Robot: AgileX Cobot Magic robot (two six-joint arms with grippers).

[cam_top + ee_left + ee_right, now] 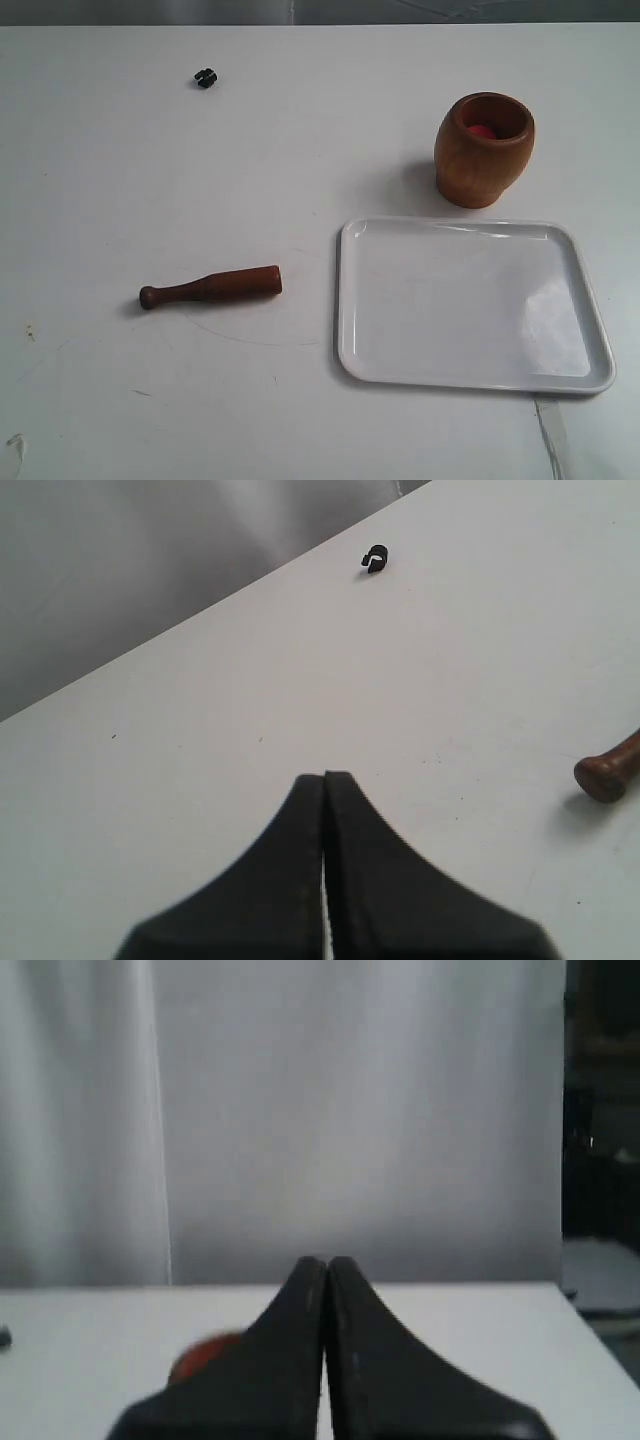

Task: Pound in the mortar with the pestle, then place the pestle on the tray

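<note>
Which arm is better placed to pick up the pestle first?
Left, probably. The pestle lies on the left arm's side, clear of the tray, and its knob shows in the left wrist view near the shut left gripper. The right wrist view shows no pestle.

The reddish-brown wooden pestle [212, 285] is laid on the white table [120, 180], left of the flat white plastic tray [470, 300]. The rounded brown wooden mortar [483, 150] is stood just beyond the tray's far edge. A tiny black object [206, 78] is set far left.

Apparently open table [110, 190] around pestle [212, 286]
</note>
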